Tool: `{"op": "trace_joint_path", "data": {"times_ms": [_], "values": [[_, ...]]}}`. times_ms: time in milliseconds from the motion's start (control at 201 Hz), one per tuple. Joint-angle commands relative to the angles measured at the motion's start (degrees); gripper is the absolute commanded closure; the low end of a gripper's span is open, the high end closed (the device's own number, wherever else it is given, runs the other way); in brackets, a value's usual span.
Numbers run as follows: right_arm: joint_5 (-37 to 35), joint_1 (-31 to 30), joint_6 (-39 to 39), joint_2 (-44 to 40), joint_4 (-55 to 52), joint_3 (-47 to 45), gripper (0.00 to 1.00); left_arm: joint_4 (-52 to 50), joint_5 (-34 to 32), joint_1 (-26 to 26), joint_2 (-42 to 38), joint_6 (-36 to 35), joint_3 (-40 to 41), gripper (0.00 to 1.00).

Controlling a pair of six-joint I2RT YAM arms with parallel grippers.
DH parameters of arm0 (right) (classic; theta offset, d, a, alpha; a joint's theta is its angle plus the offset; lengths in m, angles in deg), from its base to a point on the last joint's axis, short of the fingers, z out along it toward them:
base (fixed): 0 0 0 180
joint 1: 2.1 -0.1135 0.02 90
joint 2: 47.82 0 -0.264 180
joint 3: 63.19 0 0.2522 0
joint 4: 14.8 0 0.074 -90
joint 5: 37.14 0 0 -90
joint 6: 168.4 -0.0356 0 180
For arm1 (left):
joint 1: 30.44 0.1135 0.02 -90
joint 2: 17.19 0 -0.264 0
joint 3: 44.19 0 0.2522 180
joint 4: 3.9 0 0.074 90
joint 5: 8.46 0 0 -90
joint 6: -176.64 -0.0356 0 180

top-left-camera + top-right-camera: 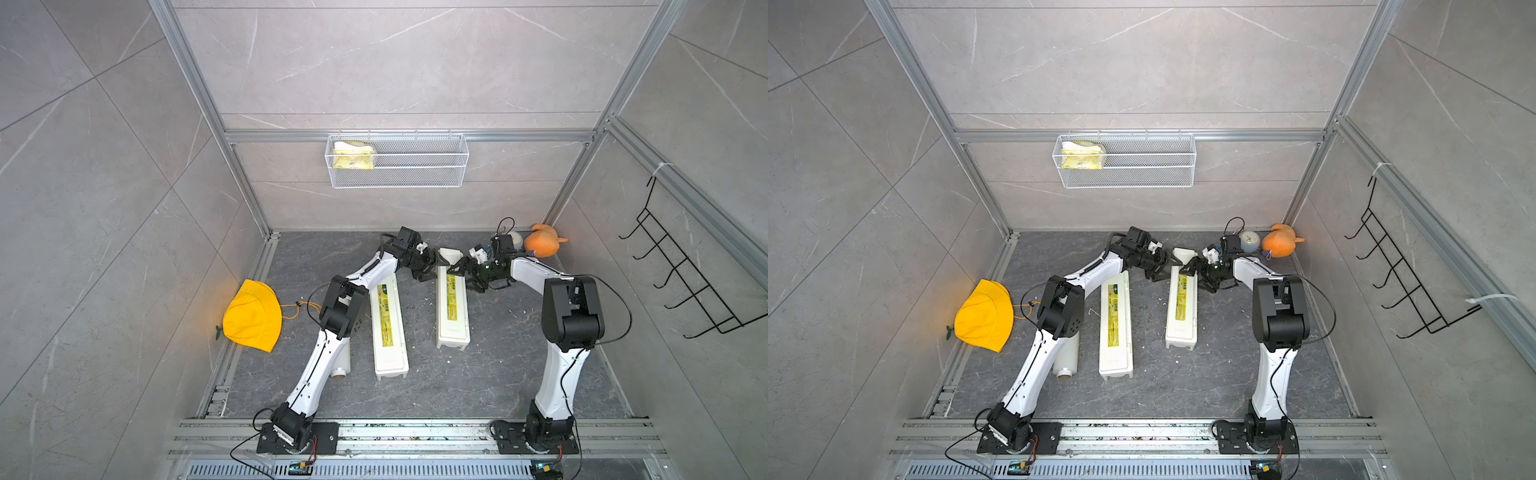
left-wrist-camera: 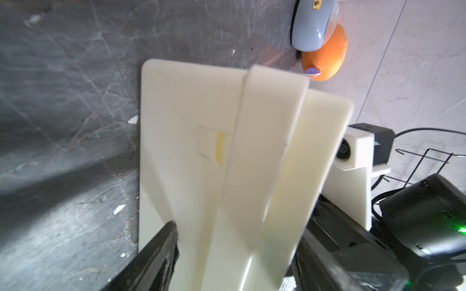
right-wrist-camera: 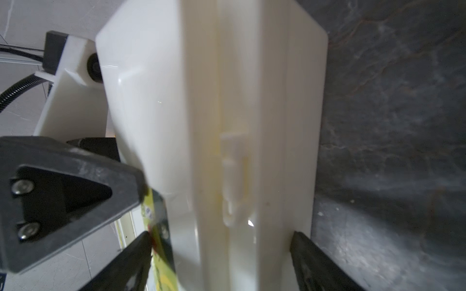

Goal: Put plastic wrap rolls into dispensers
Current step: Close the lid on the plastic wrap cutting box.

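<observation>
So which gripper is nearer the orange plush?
Right. The right gripper is at the far end of the dispenser, on the side toward the plush; the left gripper is across that dispenser, farther off.

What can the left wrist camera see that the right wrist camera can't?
Only the left wrist view shows the orange plush toy, the light blue clock next to it and a bit of black wire rack. Only the right wrist view shows the yellow-green label and a small white clip. Both show the same cream dispenser close up, filling the middle, with the dark stone floor behind it. Each also sees the other arm's wrist camera.
</observation>
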Motion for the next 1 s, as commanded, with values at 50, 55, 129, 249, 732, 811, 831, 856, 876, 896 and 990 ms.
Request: {"op": "trace_joint_path", "data": {"times_ms": [50, 55, 129, 249, 732, 811, 831, 856, 876, 896, 990], "values": [[3.16, -1.65, -1.01, 0.86, 3.32, -1.77, 0.17, 0.48, 2.14, -3.4, 0.83, 2.29, 0.82, 0.39], [3.06, -1.64, -1.04, 0.86, 3.32, -1.86, 0.17, 0.42, 2.07, -3.41, 0.74, 2.25, 1.02, 0.4], [2.87, -1.64, -0.66, 0.74, 3.25, -3.0, 0.18, 0.75, 1.4, -3.82, -1.54, 2.05, 5.53, 0.45], [2.26, -1.75, -0.5, 1.08, 3.36, -4.84, 0.2, 0.12, 1.1, -5.11, -3.09, 1.39, 9.55, 0.47], [-15.65, -2.73, 7.48, -5.54, -9.89, -5.42, 0.02, 1.35, -0.66, -7.41, -11.2, 1.17, 23.19, 0.45], [-19.1, -3.18, 8.01, -8.05, -11.79, -5.49, 0.0, 1.72, -1.03, -6.27, -13.09, 1.02, 23.1, 0.43], [-19.82, -3.46, 8.19, -8.49, -12.46, -5.35, 0.0, 1.76, -1.12, -6.03, -13.58, 1.02, 23.08, 0.42], [-20.68, -3.95, 8.52, -9.12, -13.16, -5.18, 0.0, 1.86, -1.35, -5.69, -14.3, 1.04, 23.01, 0.42], [-21.51, -4.35, 8.73, -9.53, -13.92, -4.88, 0.0, 2.06, -1.41, -5.44, -14.69, 1.05, 23.03, 0.42], [-22.56, -4.92, 8.92, -9.93, -14.7, -4.61, 0.0, 2.26, -1.51, -5.15, -14.82, 1.0, 23.01, 0.42], [-27.82, -7.69, 8.9, -11.54, -17.44, -3.39, 0.0, 3.29, -2.71, -4.26, -19.33, 1.79, 23.5, 0.42]]}}
